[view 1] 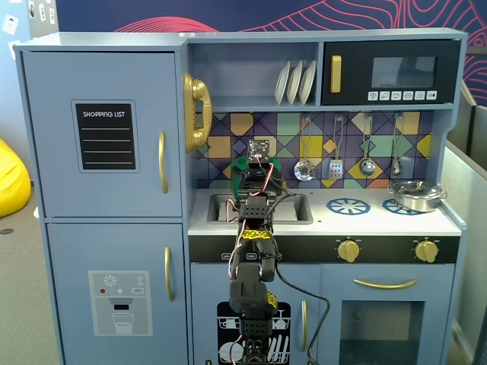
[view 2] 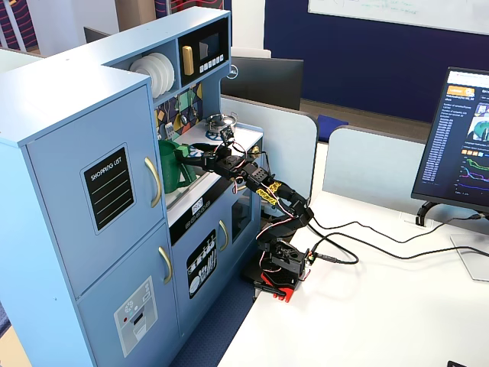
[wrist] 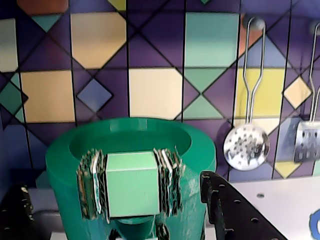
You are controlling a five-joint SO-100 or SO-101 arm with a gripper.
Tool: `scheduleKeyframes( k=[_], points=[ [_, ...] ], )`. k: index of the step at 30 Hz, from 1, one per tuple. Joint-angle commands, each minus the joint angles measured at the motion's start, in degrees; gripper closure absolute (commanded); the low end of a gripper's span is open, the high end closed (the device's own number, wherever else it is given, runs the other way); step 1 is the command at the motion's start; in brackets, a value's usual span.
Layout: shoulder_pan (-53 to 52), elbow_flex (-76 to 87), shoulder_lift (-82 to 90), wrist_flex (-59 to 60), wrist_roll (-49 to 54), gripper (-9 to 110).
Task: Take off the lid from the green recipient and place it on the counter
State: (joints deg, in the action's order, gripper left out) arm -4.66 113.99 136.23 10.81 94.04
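The dark-green recipient fills the lower middle of the wrist view, with its pale ribbed strap handle facing the camera. Its top looks like a hollow inside the rim, and I cannot tell whether the lid lies in it. No lid shows anywhere else. My gripper is open, with one black finger left of the recipient and the other right of it. In a fixed view the arm hides most of the recipient. In both fixed views it stands at the sink end of the white counter, seen from the side in the other.
The sink lies under the arm. Blue burner rings and a steel pan are to the right on the counter. A skimmer and a spatula hang on the tiled back wall. The fridge wall stands close on the left.
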Motion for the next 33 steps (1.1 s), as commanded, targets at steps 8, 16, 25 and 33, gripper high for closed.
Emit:
scheduleKeyframes(
  k=[8,16,25,33],
  points=[
    [-0.88,-5.1,-2.02,1.23,0.35,67],
    [-0.7,-5.63,-3.96,0.88,0.88,68],
    [-0.79,-7.91,-6.15,0.62,1.14,69],
    [-0.79,-9.14,-7.38,0.44,1.67,72]
  ],
)
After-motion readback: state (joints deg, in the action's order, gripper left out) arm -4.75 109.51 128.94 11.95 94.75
